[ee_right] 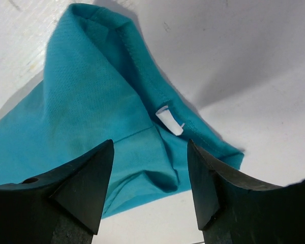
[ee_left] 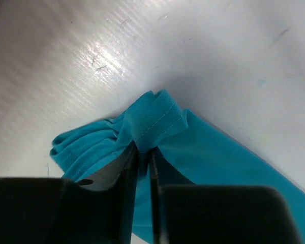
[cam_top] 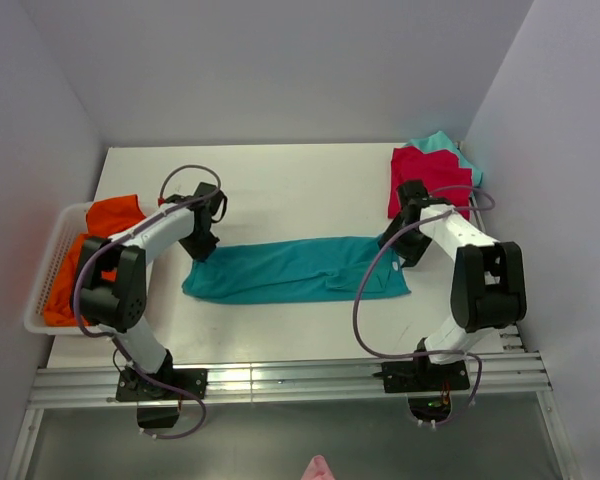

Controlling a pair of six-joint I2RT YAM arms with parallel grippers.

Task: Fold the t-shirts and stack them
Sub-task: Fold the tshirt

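Note:
A teal-blue t-shirt [cam_top: 295, 270] lies as a long folded strip across the middle of the table. My left gripper [cam_top: 202, 243] is shut on the strip's left end; the left wrist view shows a bunched fold of teal-blue fabric [ee_left: 155, 122] pinched between the fingers [ee_left: 142, 160]. My right gripper [cam_top: 395, 245] is open over the strip's right end. In the right wrist view the t-shirt [ee_right: 91, 112] with its white neck label [ee_right: 169, 121] lies between and beyond the spread fingers [ee_right: 150, 178]. A red t-shirt [cam_top: 430, 178] lies folded on a light-teal one [cam_top: 442, 142] at the back right. Orange t-shirts [cam_top: 110, 215] sit in a basket.
A white basket [cam_top: 52, 262] stands at the table's left edge. The walls close in on the left, back and right. A metal rail [cam_top: 280, 380] runs along the near edge by the arm bases.

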